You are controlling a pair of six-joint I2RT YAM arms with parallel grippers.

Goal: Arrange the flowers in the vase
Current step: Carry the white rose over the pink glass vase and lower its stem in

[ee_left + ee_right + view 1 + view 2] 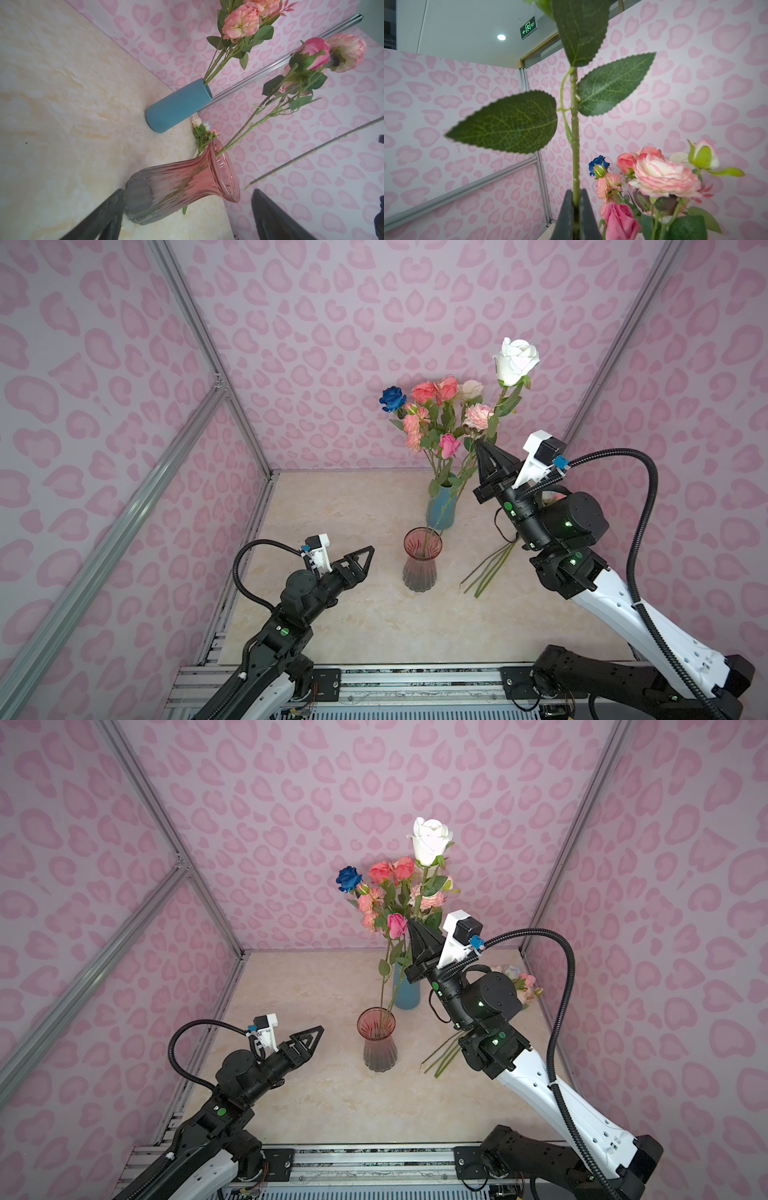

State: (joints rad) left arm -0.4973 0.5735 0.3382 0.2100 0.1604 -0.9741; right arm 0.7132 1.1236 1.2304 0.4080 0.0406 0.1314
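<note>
Overhead only, the white rose (515, 360) shows its bloom; right tool (576, 194) clamps its stem, left tool (365, 555) apparently spread wide.

1. On my feed I see the left arm (299, 593) and the right arm (615, 593). Each is built from black cylindrical joint housings and white link shells.
2. The left gripper (368, 551) and the right gripper (482, 448) are matte black. Their triangular fingers have cut-outs and taper to a point.
3. I see a white camera bracket (536, 448) with a black camera module behind each gripper. Each bracket carries a small blue connector (561, 463).
4. A black corrugated conduit (648, 497) loops from each camera back along its arm.
5. I note round green markers (284, 630) and glowing green indicator lights (567, 524) on the joint housings.
6. The white shells have small dark holes, and the black base plates (332, 682) show screw heads.
</note>
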